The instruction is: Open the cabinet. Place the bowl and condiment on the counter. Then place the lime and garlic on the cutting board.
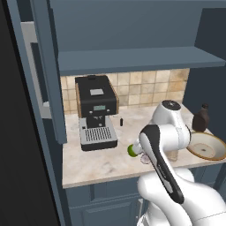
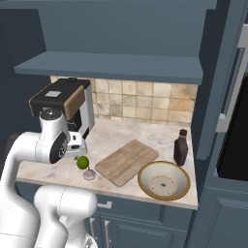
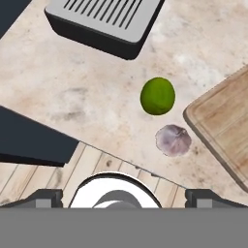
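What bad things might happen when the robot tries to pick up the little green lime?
The lime is round and sits loose on the counter, so a nudge from the open gripper could roll it away, maybe toward the front edge nearby.
The garlic lies right beside the lime, so the fingers might bump it or pinch it by mistake.
The coffee machine stands close to the arm, which might knock it while reaching down.

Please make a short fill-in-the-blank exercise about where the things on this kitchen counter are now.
1. The lime and the garlic lie on the ____, not on the cutting board.
2. The bottle stands just behind the ____.
3. The gripper above the lime is ____.

Missing words: counter; bowl; open
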You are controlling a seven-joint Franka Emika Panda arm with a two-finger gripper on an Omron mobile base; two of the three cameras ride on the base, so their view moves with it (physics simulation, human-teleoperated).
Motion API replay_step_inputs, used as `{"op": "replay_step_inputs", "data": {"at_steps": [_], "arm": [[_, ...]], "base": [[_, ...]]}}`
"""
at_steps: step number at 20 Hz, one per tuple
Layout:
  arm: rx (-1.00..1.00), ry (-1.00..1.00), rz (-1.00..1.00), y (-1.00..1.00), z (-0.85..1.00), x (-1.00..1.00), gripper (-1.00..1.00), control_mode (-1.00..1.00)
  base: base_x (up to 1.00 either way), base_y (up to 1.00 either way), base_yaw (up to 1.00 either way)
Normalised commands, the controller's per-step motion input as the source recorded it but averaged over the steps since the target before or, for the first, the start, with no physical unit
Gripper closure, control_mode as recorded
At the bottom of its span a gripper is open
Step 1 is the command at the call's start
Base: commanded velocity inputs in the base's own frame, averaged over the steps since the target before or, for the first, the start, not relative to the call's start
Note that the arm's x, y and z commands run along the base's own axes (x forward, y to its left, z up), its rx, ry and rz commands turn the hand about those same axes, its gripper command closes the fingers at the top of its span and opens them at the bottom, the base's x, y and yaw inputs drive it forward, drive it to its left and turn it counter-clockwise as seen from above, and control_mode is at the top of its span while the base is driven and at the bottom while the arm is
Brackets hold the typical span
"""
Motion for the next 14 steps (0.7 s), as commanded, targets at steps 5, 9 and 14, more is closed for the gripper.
{"op": "replay_step_inputs", "data": {"at_steps": [5,9,14], "arm": [[0.00,0.00,0.00,0.00,-0.17,0.10,-1.00,-1.00],[0.00,0.00,0.00,0.00,-0.14,0.16,-1.00,-1.00],[0.00,0.00,0.00,0.00,-0.07,0.16,-1.00,-1.00]], "base": [[0.00,0.00,0.00],[0.00,0.00,0.00],[0.00,0.00,0.00]]}}
